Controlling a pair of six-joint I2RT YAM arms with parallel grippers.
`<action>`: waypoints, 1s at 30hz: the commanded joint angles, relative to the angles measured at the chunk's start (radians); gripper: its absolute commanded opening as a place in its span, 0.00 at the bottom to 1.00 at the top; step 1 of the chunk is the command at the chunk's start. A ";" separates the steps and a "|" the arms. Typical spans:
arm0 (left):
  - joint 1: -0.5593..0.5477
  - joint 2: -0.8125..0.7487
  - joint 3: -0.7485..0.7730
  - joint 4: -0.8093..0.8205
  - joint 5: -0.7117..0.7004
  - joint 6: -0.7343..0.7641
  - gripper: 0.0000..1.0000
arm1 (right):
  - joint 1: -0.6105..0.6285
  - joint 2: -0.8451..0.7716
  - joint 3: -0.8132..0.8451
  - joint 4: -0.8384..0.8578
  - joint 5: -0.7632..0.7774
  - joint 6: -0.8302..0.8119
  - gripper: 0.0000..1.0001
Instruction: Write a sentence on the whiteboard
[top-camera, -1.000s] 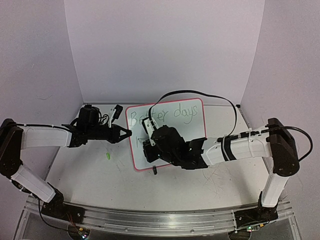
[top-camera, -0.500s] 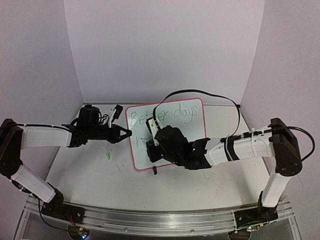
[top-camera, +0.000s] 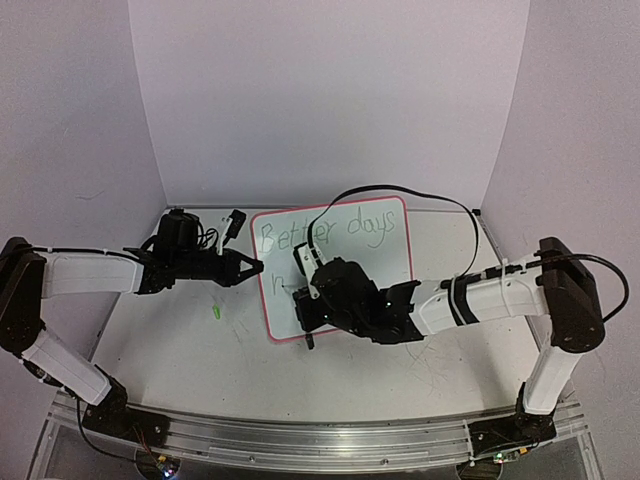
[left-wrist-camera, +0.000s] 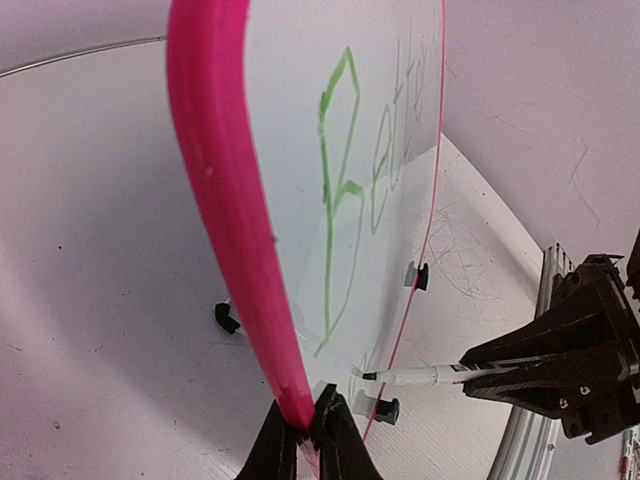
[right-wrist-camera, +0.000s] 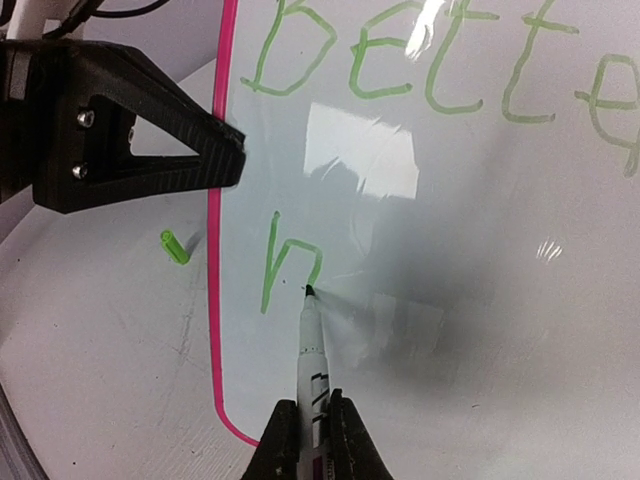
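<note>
The whiteboard (top-camera: 375, 268) stands tilted at the table's middle, white with a pink rim (left-wrist-camera: 215, 190). The sentence reads "Better days" (top-camera: 325, 233) in green, with a lone "h" (right-wrist-camera: 287, 262) on the line below. My left gripper (left-wrist-camera: 303, 428) is shut on the rim at the board's left edge (top-camera: 256, 266). My right gripper (right-wrist-camera: 312, 428) is shut on a white marker (right-wrist-camera: 311, 350). The marker's tip touches the board at the end of the "h". The right gripper (top-camera: 304, 302) covers the board's lower middle and lower right.
A small green marker cap (top-camera: 214, 311) lies on the table left of the board. Black stand feet (left-wrist-camera: 386, 409) stick out under the board. A black cable (top-camera: 400, 190) arcs over the board from the right arm. Purple walls close in the back and sides.
My right gripper has slid a little down and toward the near edge with the marker, drawing the "h". The left arm and the board have stayed still.
</note>
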 joint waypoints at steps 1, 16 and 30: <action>-0.014 0.024 0.026 -0.030 -0.095 0.072 0.00 | -0.004 -0.019 -0.032 -0.050 0.011 0.024 0.00; -0.015 0.020 0.019 -0.032 -0.104 0.072 0.00 | -0.005 -0.144 -0.039 0.035 0.001 -0.003 0.00; -0.015 0.024 0.025 -0.034 -0.109 0.069 0.00 | -0.022 -0.121 -0.070 0.052 0.005 0.013 0.00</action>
